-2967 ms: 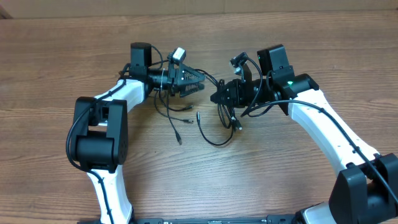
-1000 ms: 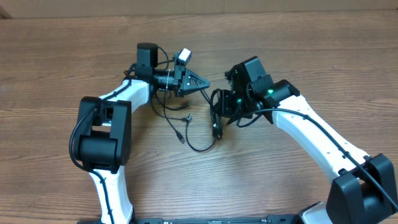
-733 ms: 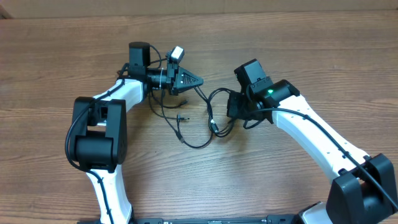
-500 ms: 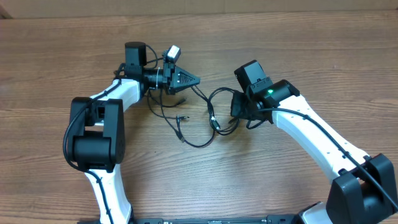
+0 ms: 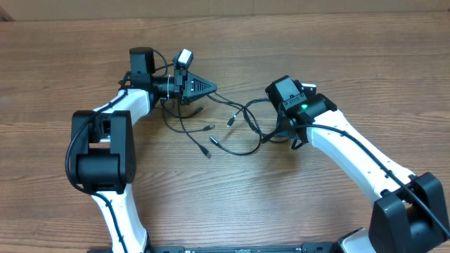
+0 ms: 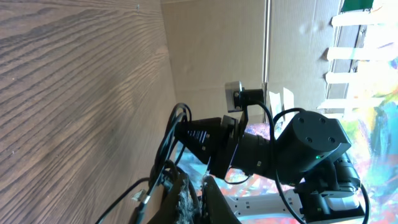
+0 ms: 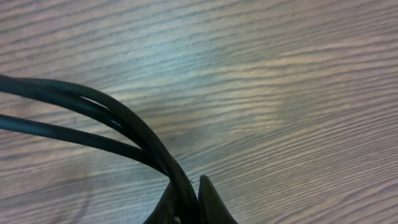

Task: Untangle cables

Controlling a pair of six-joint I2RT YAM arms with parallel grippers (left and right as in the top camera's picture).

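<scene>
Several thin black cables (image 5: 247, 119) hang in loose loops above the wooden table between my two grippers, with small plug ends loose toward the left. My left gripper (image 5: 209, 88) lies on its side pointing right, shut on cable strands at its tip. In the left wrist view the cables (image 6: 169, 140) loop up from the closed left gripper (image 6: 200, 202). My right gripper (image 5: 280, 132) points down at the table, mostly hidden under its wrist. In its wrist view the right gripper (image 7: 194, 202) is shut on a bundle of cables (image 7: 118, 118) that curves off to the left.
The wooden table (image 5: 84, 190) runs in all directions around the arms. A cardboard wall (image 5: 225, 5) stands along the far edge. The right arm (image 6: 298, 146) faces my left gripper at close range. Thicker arm wires hang beside both wrists.
The left gripper has pulled back to the left and the right gripper has shifted right. The cables between them have spread from a tight clump into longer, flatter loops.
</scene>
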